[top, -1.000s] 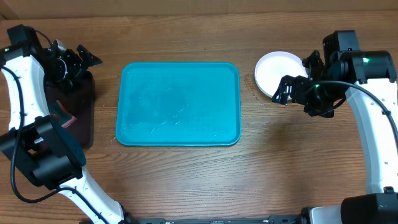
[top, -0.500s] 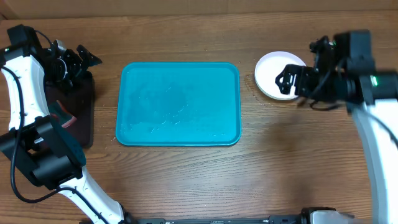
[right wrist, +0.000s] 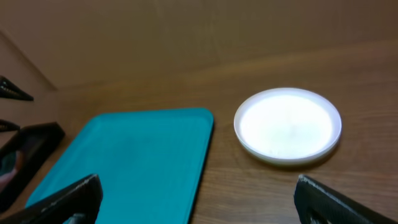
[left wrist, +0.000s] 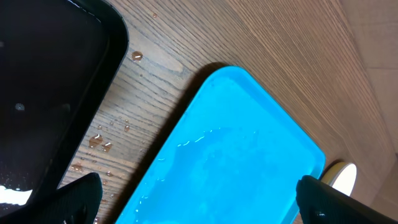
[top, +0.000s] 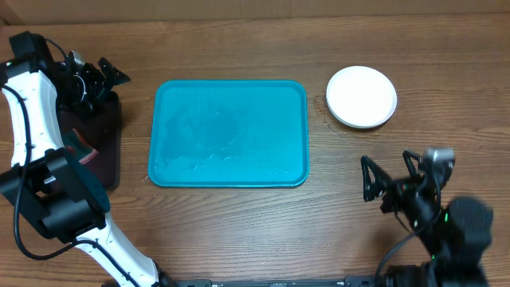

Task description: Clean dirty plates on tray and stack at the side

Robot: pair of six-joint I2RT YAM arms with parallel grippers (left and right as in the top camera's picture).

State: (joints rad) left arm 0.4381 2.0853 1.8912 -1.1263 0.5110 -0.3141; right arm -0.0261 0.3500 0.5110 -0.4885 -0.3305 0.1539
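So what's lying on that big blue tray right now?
No plates, just streaks of water on the tray. The white plate sits on the table to its side, apart from it. Nothing covers the tray; whatever is beneath it is hidden.

No text, label, brand, number or sign can be read in any of the three views.
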